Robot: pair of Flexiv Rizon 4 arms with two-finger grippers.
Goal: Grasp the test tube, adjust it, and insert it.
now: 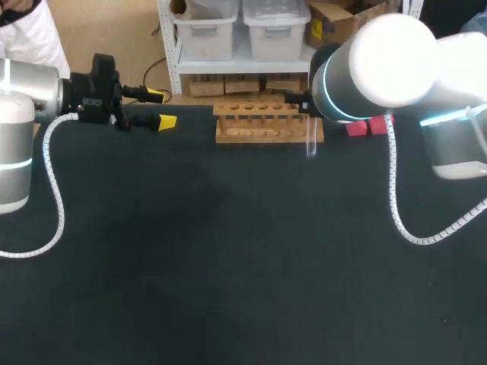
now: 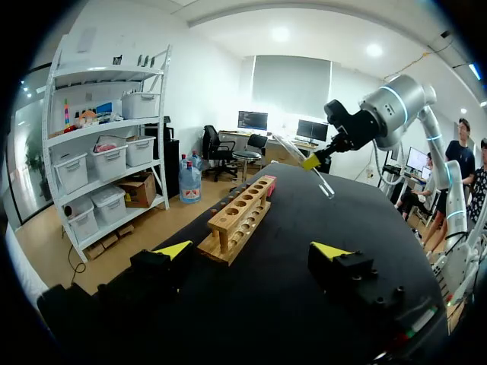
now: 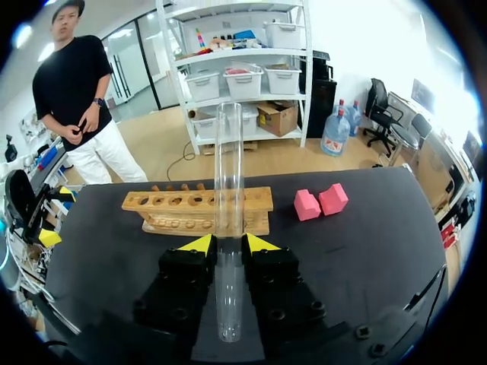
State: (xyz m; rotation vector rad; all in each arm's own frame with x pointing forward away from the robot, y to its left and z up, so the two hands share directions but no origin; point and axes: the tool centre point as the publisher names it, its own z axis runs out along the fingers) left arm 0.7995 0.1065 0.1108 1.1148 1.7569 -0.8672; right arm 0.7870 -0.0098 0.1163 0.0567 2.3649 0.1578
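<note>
The right gripper [image 3: 228, 245] is clamped on the test tube [image 3: 228, 160], held in the air near one end of the wooden rack [image 3: 183, 204]. The tube sits slanted, so I'd bring it upright over a hole before lowering. The rack's holes look empty. Farther off, the left gripper [image 1: 161, 109] has its fingers spread and holds nothing.

No lettering, number, label or sign can be read on the test tube [image 3: 228, 190], the wooden rack [image 1: 266, 122], the pink blocks [image 3: 319, 201], the table [image 1: 228, 251], the left tool [image 1: 161, 108] or the right tool [image 3: 228, 245].
</note>
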